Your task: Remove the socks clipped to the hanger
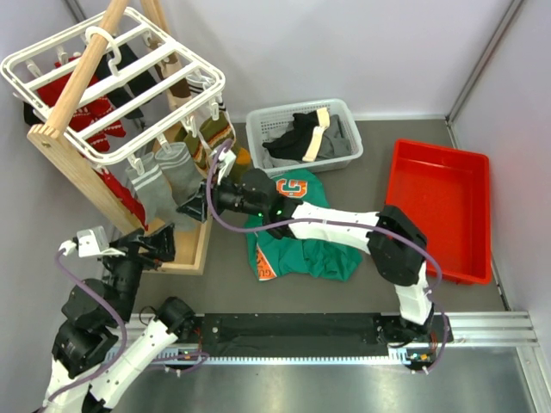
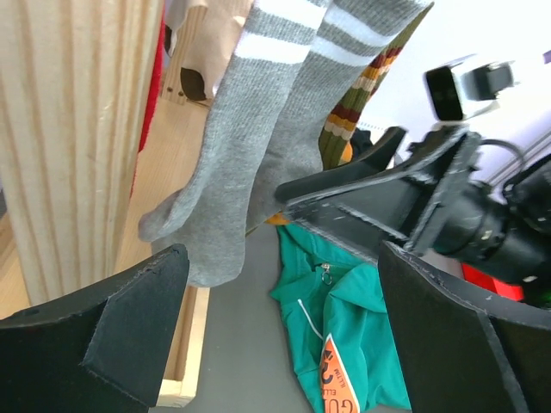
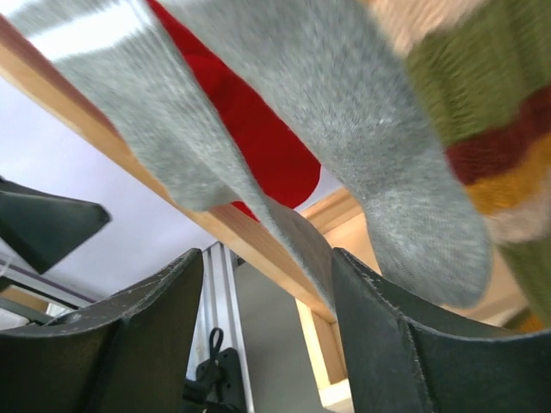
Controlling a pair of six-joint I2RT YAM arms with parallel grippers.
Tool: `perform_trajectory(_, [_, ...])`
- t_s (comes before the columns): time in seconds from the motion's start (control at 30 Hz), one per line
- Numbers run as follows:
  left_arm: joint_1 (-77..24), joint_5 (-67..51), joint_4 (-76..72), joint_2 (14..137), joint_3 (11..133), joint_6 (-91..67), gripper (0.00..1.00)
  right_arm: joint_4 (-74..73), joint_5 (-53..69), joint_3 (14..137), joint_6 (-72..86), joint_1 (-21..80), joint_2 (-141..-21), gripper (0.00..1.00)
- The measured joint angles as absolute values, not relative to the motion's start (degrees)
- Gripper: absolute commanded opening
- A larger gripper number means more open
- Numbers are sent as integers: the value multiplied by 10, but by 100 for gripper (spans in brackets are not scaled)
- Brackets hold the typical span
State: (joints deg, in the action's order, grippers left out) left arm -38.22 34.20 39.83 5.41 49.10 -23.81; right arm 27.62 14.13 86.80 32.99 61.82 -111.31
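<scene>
The white slatted hanger (image 1: 112, 77) hangs on the wooden rack at the far left. Two grey socks with pale bands (image 1: 164, 182) dangle from its near clips, beside a green-brown-orange striped sock (image 1: 219, 129); red socks (image 1: 90, 116) hang behind. My right gripper (image 1: 193, 206) is open at the grey socks' toes. In the right wrist view the toe edge of one grey sock (image 3: 293, 224) hangs between the open fingers (image 3: 405, 344), against the right one. My left gripper (image 1: 160, 244) is open and empty, just below the grey socks (image 2: 232, 172).
The pale wooden A-frame rack (image 1: 82, 172) stands close on the left, with its base frame (image 2: 185, 361) under the socks. A green shirt (image 1: 301, 245) lies mid-table. A white basket (image 1: 344, 110) of garments is behind it. A red tray (image 1: 439, 206) sits at the right.
</scene>
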Motion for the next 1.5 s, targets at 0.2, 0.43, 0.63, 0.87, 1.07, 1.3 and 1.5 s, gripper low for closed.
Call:
perform_trajectory(0.2, [-382, 344, 408, 46, 491, -238, 95, 280, 141, 905, 319, 631, -1160, 63])
perform_trajectory(0.43, [-382, 343, 412, 46, 491, -238, 94, 292, 143, 928, 300, 637, -1187, 13])
perform_trajectory(0.63, [-382, 342, 417, 46, 491, -243, 93, 308, 149, 916, 303, 637, -1179, 0])
perform_trajectory(0.87, [-382, 329, 416, 53, 491, -256, 94, 313, 118, 789, 299, 637, -1061, 0])
perform_trajectory(1.07, [-382, 288, 407, 55, 473, -259, 94, 331, 117, 752, 306, 637, -979, 0])
perform_trajectory(1.3, [-382, 251, 401, 66, 464, -267, 94, 330, 120, 688, 308, 637, -911, 0])
perform_trajectory(1.5, [-382, 240, 394, 112, 507, -264, 91, 295, 123, 670, 286, 637, -875, 0])
